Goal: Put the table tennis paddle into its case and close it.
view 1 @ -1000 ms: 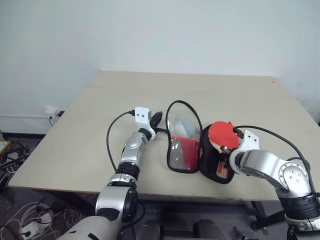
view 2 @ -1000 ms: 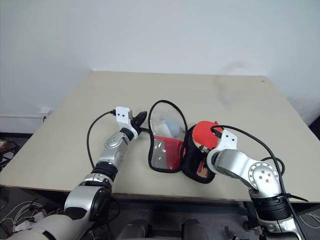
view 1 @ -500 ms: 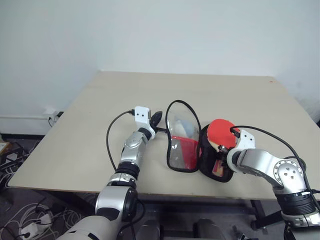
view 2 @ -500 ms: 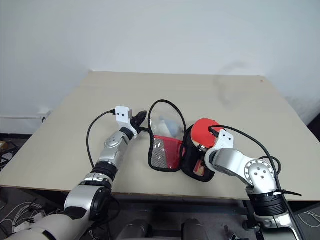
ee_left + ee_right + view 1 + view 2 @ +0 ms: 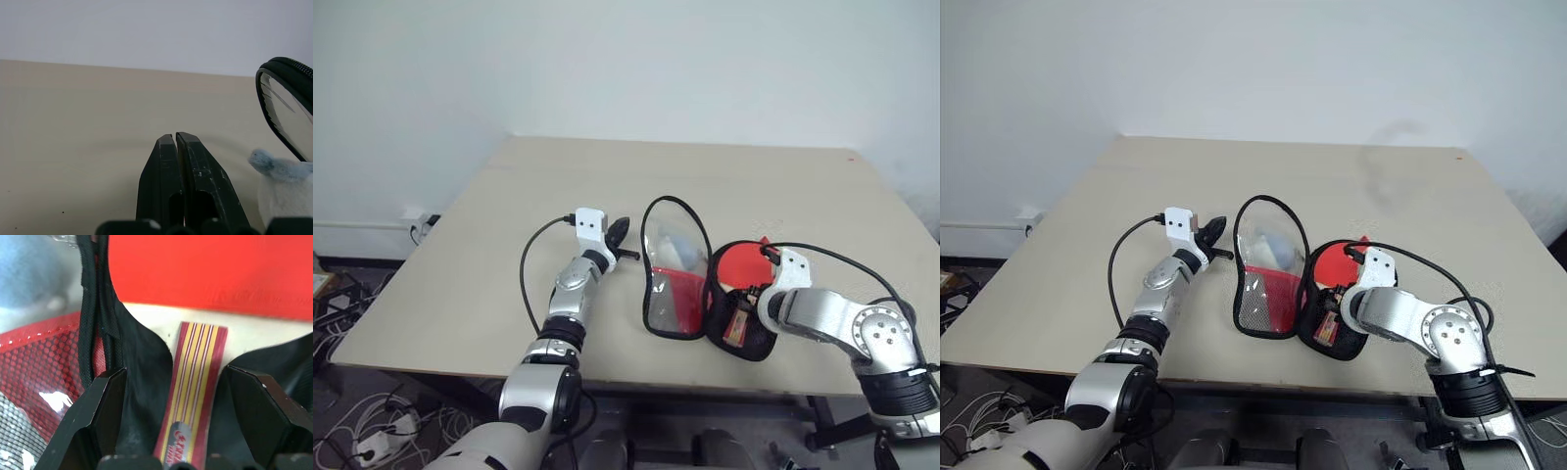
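The left end effector (image 5: 175, 142) lies low over the worktop (image 5: 489, 225), left of the case, its two fingers (image 5: 159, 181) clenched together with nothing between them. Its tip is near the case's clear-window flap, and in the left wrist view the grey-blue puff (image 5: 283, 183) sits just beside it. The case (image 5: 705, 294) lies open on the worktop: the window-and-mesh flap (image 5: 671, 284) stands up on the left, the black half (image 5: 749, 338) lies on the right. The paddle (image 5: 736, 266) rests in that black half, red face toward the far end of the case, striped handle (image 5: 193, 404) toward the near end. The right end effector (image 5: 188, 431) is over the black half of the case at its near end, released, its fingers (image 5: 98, 416) spread either side of the handle without touching it.
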